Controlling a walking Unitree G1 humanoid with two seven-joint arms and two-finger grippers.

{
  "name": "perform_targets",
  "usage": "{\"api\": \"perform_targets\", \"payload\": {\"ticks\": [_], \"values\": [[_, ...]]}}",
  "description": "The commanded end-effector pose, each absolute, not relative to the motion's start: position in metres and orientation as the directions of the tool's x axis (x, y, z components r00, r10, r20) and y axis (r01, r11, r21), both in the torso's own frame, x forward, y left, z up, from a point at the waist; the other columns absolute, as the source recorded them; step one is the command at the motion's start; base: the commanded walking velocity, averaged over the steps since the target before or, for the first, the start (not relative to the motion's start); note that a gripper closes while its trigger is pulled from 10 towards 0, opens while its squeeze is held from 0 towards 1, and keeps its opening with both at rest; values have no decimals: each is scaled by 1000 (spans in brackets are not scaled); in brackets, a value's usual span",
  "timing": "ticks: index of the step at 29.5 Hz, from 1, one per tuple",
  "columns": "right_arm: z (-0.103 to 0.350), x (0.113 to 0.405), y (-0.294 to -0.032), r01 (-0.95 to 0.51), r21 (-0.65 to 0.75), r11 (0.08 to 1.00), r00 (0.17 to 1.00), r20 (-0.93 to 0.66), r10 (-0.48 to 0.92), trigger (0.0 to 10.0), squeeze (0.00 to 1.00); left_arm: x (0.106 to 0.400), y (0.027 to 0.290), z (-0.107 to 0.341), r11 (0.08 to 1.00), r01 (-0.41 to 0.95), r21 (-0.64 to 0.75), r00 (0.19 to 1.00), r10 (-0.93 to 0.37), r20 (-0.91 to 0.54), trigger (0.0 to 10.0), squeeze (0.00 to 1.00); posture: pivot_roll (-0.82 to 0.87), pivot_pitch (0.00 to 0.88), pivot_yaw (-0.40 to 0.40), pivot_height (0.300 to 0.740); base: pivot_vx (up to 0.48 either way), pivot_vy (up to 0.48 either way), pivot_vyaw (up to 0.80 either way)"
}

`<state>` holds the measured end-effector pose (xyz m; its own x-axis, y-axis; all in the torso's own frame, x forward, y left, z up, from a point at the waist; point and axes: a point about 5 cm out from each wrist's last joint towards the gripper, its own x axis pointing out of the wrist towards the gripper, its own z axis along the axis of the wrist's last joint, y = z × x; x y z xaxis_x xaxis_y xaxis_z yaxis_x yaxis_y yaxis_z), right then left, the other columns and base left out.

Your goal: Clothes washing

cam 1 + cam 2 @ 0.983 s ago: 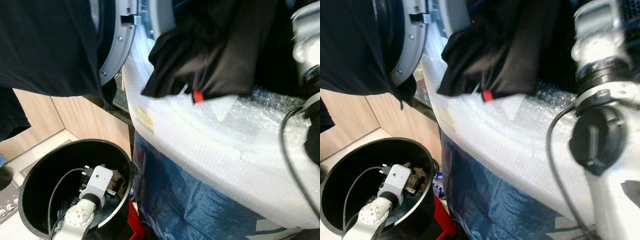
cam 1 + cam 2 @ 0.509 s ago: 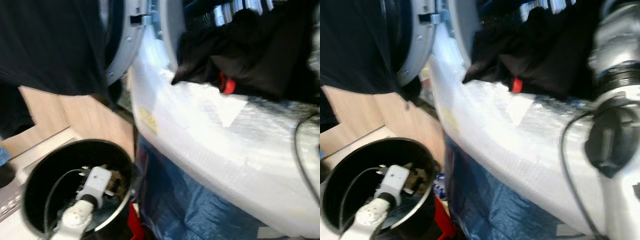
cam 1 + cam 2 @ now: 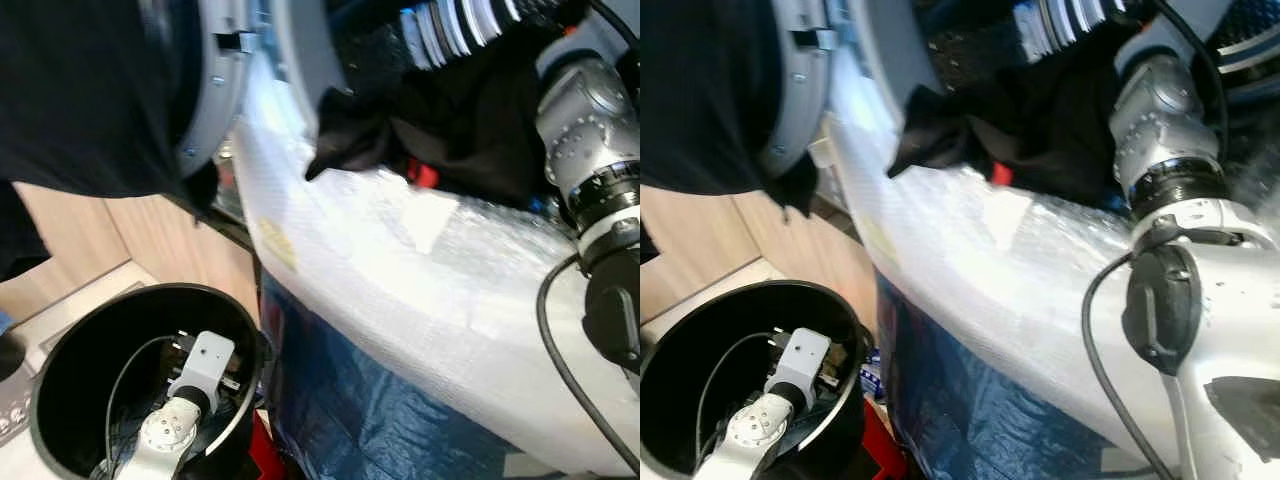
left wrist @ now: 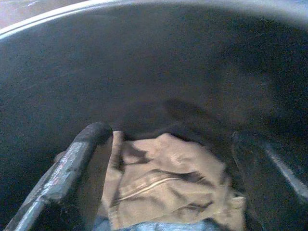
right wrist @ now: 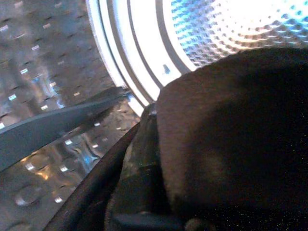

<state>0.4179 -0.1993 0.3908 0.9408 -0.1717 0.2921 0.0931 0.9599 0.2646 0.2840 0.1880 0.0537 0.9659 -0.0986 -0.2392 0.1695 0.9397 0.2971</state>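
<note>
Bubble-wrapped washing machine (image 3: 420,290) across the frame's middle, black bucket (image 3: 60,400) lower left; left gripper (image 4: 168,187) inside it, fingers wide, straddling tan garment (image 4: 163,187) just ahead; right gripper's fingers unreadable behind black cloth (image 5: 231,139) at drum (image 5: 231,24).

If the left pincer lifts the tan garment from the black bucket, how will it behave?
Likely floppy: the tan garment lies crumpled in folds between the open fingers of the left pincer, so it should sag and drape. Probably light. Its zipper seam may offer some grip. The bucket looks deep, so a trailing end might drag.
</note>
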Motion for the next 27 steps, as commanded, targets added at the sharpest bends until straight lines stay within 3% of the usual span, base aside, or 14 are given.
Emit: {"api": "perform_targets", "payload": {"ticks": [1,2,3,5,6,7,27], "values": [[391,417,-202,96,255,962,943,285,-170,10000,961,284,191,55,940,149,308,970,-78,-229,10000,0,171,46,-83,740,0,0,0],[391,418,-202,93,255,963,944,286,-166,10000,961,284,193,57,937,143,318,973,-73,-221,10000,0,171,46,-83,740,0,0,0],[391,418,-201,91,250,964,944,286,-163,10000,565,284,194,57,939,142,313,972,-72,-224,10000,0,171,46,-83,740,0,-480,0],[390,418,-201,91,246,965,944,286,-162,10000,565,284,195,57,941,141,307,971,-72,-228,10000,0,171,46,-83,740,0,-480,0],[391,418,-200,86,242,967,945,288,-156,10000,55,285,196,58,946,131,297,973,-66,-219,10000,0,169,48,-83,740,0,-480,0],[391,418,-200,88,238,967,944,290,-157,10000,0,286,198,60,954,108,279,977,-49,-209,10000,0,170,49,-85,740,0,0,0],[393,418,-194,41,218,975,946,305,-108,10000,0,286,195,64,960,100,262,982,-52,-182,10000,0,172,51,-88,740,0,0,0]]}}
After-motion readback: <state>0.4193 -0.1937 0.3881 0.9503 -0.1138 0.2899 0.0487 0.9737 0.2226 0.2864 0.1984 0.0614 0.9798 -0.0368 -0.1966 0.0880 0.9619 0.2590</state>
